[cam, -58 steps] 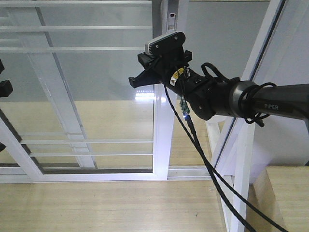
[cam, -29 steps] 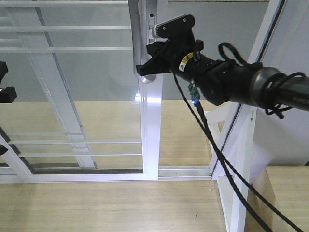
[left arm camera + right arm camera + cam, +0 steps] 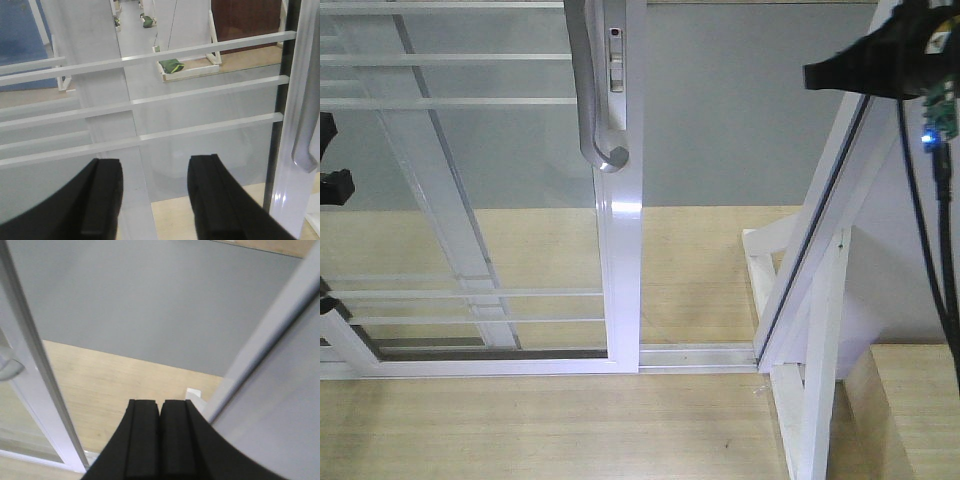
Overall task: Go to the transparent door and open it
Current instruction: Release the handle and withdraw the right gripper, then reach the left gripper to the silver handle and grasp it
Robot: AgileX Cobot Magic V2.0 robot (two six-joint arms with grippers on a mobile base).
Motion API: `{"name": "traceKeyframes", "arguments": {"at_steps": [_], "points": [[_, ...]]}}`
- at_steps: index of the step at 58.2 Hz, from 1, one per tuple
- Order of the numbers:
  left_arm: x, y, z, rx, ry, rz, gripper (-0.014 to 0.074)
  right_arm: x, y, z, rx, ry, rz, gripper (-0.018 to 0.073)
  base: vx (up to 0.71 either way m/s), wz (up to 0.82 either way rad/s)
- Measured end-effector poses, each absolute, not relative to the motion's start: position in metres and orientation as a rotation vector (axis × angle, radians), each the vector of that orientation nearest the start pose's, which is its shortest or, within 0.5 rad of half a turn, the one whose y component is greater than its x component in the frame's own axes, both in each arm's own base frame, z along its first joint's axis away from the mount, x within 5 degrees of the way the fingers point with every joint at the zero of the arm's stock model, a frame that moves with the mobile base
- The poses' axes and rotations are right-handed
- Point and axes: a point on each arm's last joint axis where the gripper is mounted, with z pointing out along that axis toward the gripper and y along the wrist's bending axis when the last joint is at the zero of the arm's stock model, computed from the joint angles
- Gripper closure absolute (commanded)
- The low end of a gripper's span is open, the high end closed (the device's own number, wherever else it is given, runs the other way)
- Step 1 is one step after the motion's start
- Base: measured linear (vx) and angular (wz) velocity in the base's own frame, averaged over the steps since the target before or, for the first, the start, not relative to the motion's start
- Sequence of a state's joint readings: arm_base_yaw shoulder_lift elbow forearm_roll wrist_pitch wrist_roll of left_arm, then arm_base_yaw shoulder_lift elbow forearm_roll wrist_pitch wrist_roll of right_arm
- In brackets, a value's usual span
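At upper right, the clenched right hand (image 3: 817, 73) has left the handle (image 3: 592, 90) of the transparent door (image 3: 620, 260); the left hand (image 3: 156, 165) gapes.

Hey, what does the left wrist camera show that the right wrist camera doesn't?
Left wrist only: the open left gripper, thin white horizontal bars on the clear-glass transparent door, and a green object beyond the glass. Right wrist only: the shut right gripper and a slanted white side frame. Both: the door's white metal frame and light wooden floor.

White frame, thin white bars and clear glass on the transparent door (image 3: 620, 270); its handle (image 3: 588, 90) gleams silver-grey. The floor (image 3: 520, 420) shows pale wood grain, the wall (image 3: 750, 100) is flat grey, and the left gripper (image 3: 155, 165) and right gripper (image 3: 160, 405) are black.
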State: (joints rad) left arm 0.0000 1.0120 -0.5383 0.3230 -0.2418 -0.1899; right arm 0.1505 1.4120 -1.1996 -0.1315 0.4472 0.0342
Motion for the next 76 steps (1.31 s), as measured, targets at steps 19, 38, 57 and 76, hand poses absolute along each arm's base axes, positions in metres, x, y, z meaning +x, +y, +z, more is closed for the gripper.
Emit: {"name": "traceKeyframes", "arguments": {"at_steps": [19,38,57,76], "points": [[0.213,-0.007,0.295,0.121,1.723,-0.010,0.0168,0.270,-0.009,0.371,-0.095,2.210,-0.187,0.0519,0.00,0.00],[0.217,-0.019,0.290,0.209,1.740,-0.029,0.0167,0.226,-0.014,0.314,-0.102,2.359,-0.216,0.0487,0.00,0.00],[0.243,-0.045,0.265,0.241,1.755,-0.215,0.0175,0.227,-0.012,0.319,-0.079,2.275,-0.172,0.0241,0.00,0.00],[0.292,-0.090,0.275,0.350,1.691,-0.352,0.0177,0.227,-0.011,0.319,-0.075,2.267,-0.165,0.0227,0.00,0.00]]}}
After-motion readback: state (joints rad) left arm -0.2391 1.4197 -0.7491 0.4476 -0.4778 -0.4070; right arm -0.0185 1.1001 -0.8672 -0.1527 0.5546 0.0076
